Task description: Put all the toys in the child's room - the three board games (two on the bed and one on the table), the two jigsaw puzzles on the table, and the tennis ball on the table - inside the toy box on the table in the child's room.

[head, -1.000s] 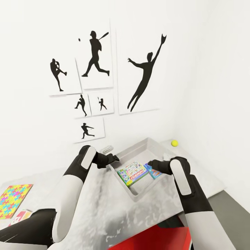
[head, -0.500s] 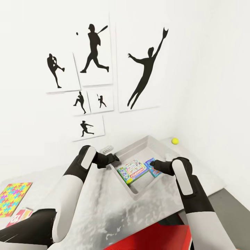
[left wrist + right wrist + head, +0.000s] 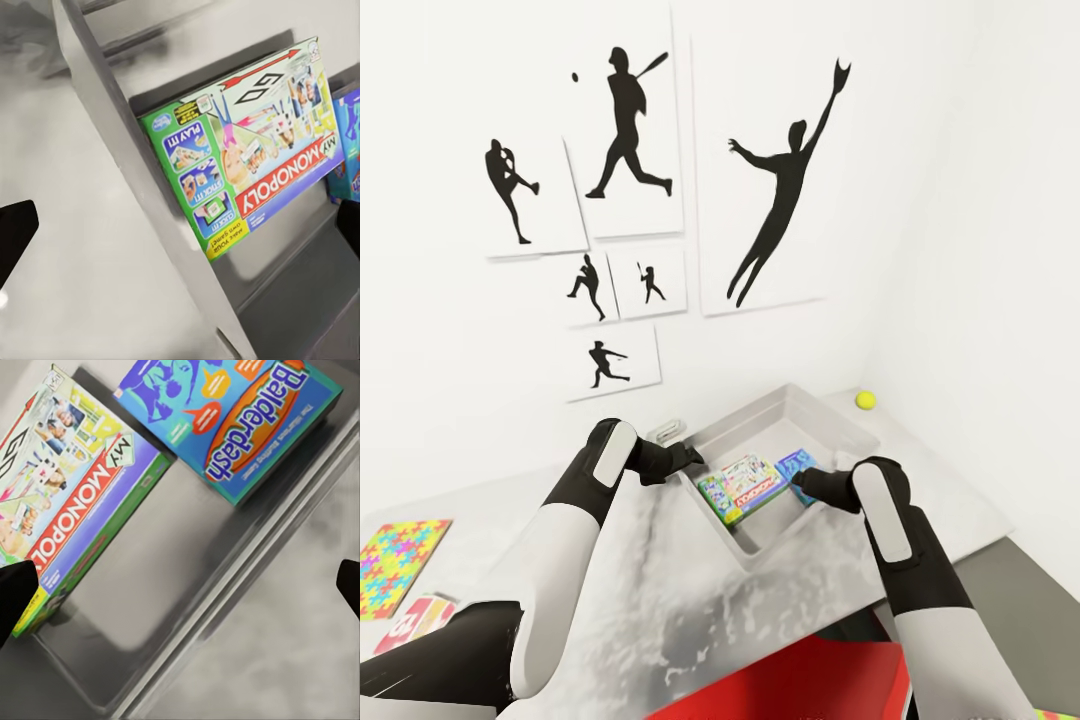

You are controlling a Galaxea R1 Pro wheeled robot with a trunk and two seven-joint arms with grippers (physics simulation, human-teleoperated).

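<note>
Green-edged board game (image 3: 247, 150), lying in the toy box (image 3: 840, 425): red banner on the lid reads "MY MONOPOLY"; a black-outlined "GO" with a red arrow sits near one corner; small panels down the green side read "PLAY IT!", "STICK IT!" and "CLICK IT!". Blue board game (image 3: 229, 412), beside it in the same box: "Balderdash" in blue letters on an orange oval. Finer print on both lids is too small to read.

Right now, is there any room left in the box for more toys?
Yes. The toy box has bare floor at its far end, toward the tennis ball. The near end is crowded: the Monopoly game and the blue game lie there, with a bare strip showing between them in the right wrist view.
</note>
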